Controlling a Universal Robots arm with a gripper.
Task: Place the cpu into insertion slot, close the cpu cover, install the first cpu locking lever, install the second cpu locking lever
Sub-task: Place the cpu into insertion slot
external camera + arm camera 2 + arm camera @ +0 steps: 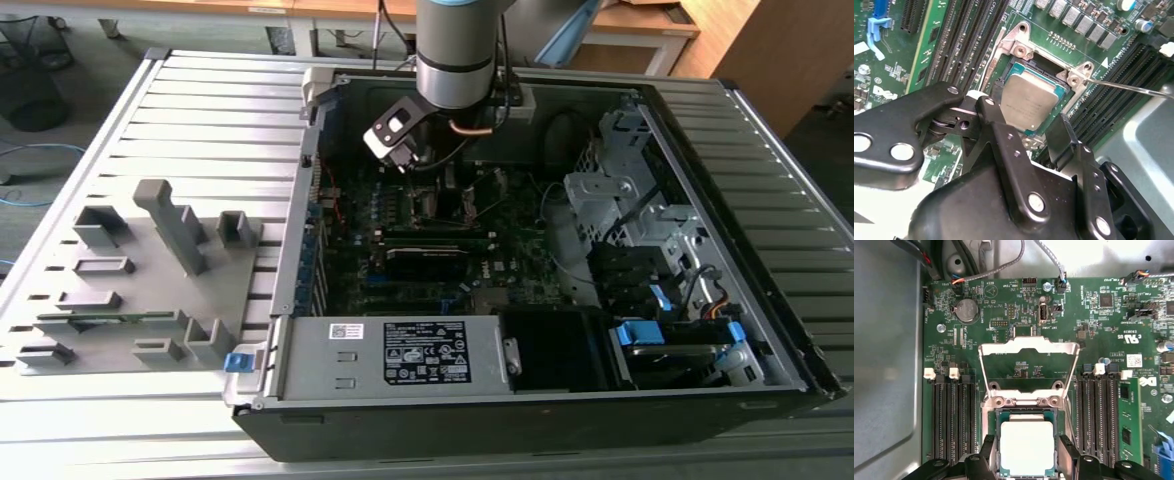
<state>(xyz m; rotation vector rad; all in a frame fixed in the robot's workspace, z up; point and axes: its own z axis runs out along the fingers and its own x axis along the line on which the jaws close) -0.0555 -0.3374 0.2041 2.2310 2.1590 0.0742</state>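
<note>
Reaching down into the open computer case [300, 200], the arm [454, 50] is holding its gripper [1026, 440] right over the socket on the green circuit board [1004, 315]. Its two black fingers [1066, 452] are standing spread, one on each side of the cpu [1026, 450]. They are sitting just beside its edges and, as far as I can make out, not pinching it. The cpu is lying flat between them, silver top up, inside the insertion slot [1026, 412], whose dark rim is showing around it. To me that looks like a chip already seated, which would be why the fingers are straddling it rather than gripping.

Beyond the fingertips the cpu cover [1026, 345] is standing swung up on its hinge, leaving the slot open from above; it is not closed yet. Off to one side of the gripper, a thin metal lever [1134, 89] is sticking out free, so nothing is clamping the cover down. Long black memory slots [949, 415] are running along both flanks of the fingers.
</note>
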